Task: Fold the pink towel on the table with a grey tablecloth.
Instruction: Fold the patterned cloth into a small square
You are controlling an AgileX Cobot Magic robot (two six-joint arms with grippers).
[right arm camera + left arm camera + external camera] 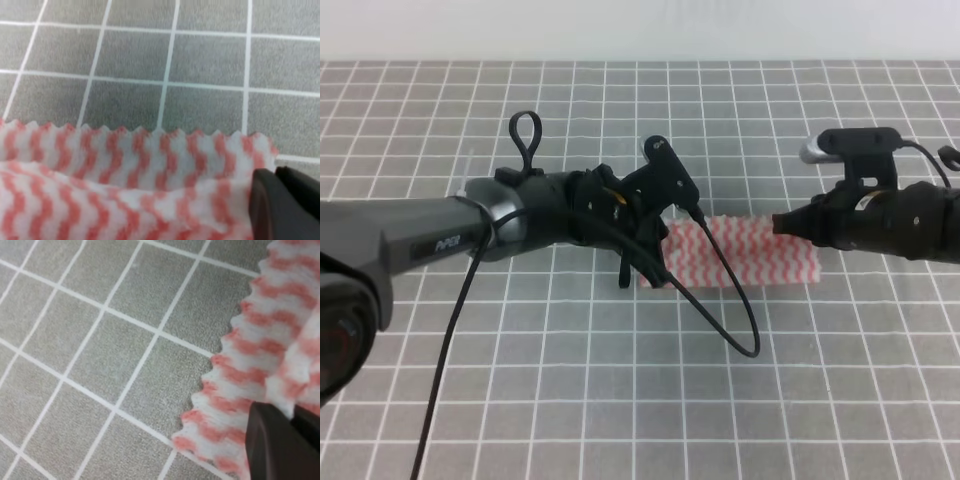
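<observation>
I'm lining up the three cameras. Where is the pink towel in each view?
Exterior high: towel right of centre, between the two grippers.
Left wrist: right edge, zigzag border toward the grey cloth.
Right wrist: along the bottom, pinked edge on top.
Shared landmark: the cloth's white grid lines.

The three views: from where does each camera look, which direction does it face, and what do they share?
Exterior high: above the front, looking down at the table, both arms, the left gripper and the right gripper.
Left wrist: on the left arm, facing down; dark fingers show.
Right wrist: on the right arm, facing down; fingers show.
Shared: the pink towel.
</observation>
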